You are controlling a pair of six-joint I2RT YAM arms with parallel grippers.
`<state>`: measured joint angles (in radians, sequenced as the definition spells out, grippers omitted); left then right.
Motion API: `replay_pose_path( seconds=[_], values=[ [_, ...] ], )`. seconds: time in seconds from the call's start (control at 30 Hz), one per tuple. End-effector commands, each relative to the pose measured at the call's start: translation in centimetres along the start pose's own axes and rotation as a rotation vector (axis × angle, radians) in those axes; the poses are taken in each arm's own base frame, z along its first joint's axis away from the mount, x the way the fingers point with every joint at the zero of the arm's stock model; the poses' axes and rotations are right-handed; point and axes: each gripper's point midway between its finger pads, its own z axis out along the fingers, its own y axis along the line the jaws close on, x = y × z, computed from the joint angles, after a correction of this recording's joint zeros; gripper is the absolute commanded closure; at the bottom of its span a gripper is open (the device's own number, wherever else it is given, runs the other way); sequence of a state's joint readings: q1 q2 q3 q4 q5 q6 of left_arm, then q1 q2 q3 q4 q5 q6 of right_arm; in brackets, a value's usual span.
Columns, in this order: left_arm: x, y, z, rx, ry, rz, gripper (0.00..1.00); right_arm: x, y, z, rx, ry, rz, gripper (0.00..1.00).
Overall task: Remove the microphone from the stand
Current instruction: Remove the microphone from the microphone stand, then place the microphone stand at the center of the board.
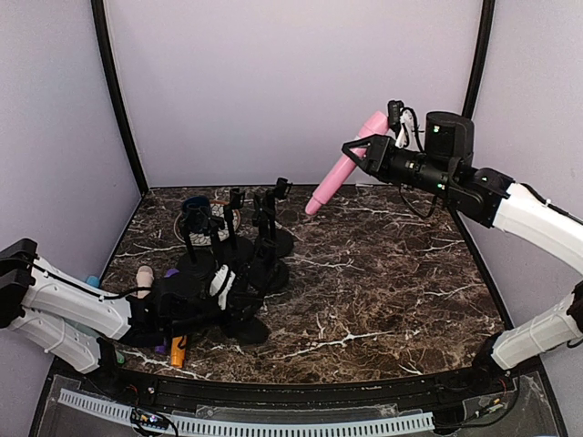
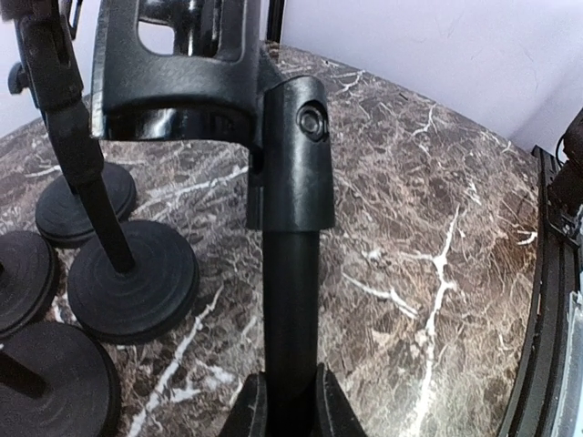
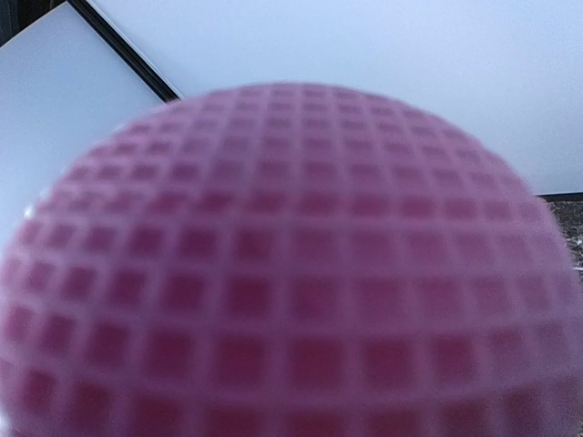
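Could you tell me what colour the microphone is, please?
The microphone is pink, clearest in the right wrist view.

top external: looked down from high behind the near edge over the brown marble-patterned tabletop | left wrist: hugged a black tubular stand post, facing across the same tabletop — the shared ground | right wrist: sat almost against a pink mesh-domed microphone — blurred

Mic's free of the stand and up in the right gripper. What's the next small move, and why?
Probably let go of the stand with the left gripper: the right gripper holds the pink microphone high, clear of the stand that the left gripper clamps.
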<state>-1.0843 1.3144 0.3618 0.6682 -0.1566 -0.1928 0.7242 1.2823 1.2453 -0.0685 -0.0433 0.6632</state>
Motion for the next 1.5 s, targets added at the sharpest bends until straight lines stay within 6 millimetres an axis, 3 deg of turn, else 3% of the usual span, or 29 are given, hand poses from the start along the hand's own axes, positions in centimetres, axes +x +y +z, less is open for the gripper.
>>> replay_pose_path(
  seconds=[0.0,0.17,0.43,0.73,0.9,1.07,1.23,1.47],
  values=[
    [-7.5,0.0,-0.2,-0.033,-0.278,0.028,1.0,-2.0,0.9,-1.1,-0.026,-0.081,-0.011,0.81],
    [-7.5,0.9,0.2,-0.056,-0.317,0.026,1.0,-2.0,0.5,-1.4,-0.012,-0.086,-0.011,0.81],
    [-4.8,2.1,0.7,-0.075,-0.305,0.022,0.99,-1.8,0.5,-1.4,-0.015,-0.084,-0.008,0.81],
    [-0.6,2.3,0.4,-0.051,-0.189,0.018,0.78,-1.6,0.5,-1.2,-0.019,-0.075,-0.006,0.8],
    [0.7,1.9,0.2,-0.025,-0.137,0.022,0.64,-1.4,0.5,-1.1,-0.023,-0.071,-0.002,0.79],
    [2.0,1.9,0.0,-0.017,-0.075,0.029,0.56,-1.4,0.3,-1.1,-0.016,-0.073,-0.001,0.79],
    [3.4,2.2,-0.1,-0.027,-0.031,0.008,0.59,-1.2,0.1,-1.1,-0.014,-0.068,0.003,0.78],
    [4.9,3.6,0.2,-0.099,-0.019,-0.022,0.8,-1.2,0.1,-1.1,-0.013,-0.068,0.004,0.78]
  ],
)
